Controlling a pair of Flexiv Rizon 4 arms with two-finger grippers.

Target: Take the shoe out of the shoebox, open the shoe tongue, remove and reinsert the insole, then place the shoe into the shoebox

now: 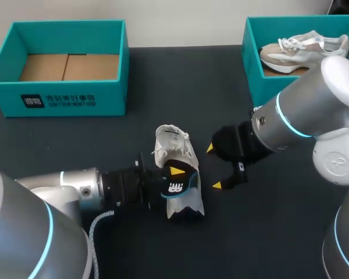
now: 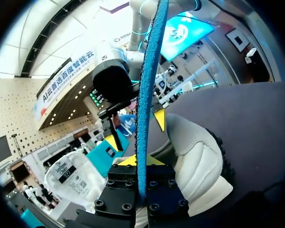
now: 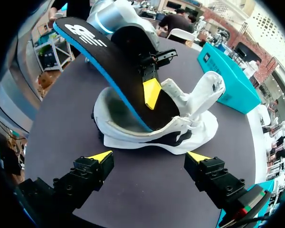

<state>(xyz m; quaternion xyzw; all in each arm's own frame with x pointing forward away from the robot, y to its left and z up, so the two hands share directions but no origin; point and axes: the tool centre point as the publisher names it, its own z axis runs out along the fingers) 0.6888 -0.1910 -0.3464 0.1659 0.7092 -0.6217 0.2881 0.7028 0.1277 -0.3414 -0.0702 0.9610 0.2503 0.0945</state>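
Note:
A white shoe (image 1: 173,152) with a dark sole lies on the black table, its tongue folded back. A black insole with a blue underside (image 3: 118,61) slants out of the shoe (image 3: 156,135): one end is inside and the logo end is raised. My left gripper (image 1: 175,172) is shut on the insole's middle, and its own view shows the insole (image 2: 147,90) edge-on between the fingers (image 2: 141,164). My right gripper (image 1: 214,167) stands open just right of the shoe, touching nothing. In its own view the right gripper (image 3: 149,159) faces the shoe's side.
An empty teal shoebox (image 1: 9,87) stands at the back left. A second teal box (image 1: 251,70) at the back right holds another pale shoe (image 1: 302,46). Bare black table lies in front of and around the shoe.

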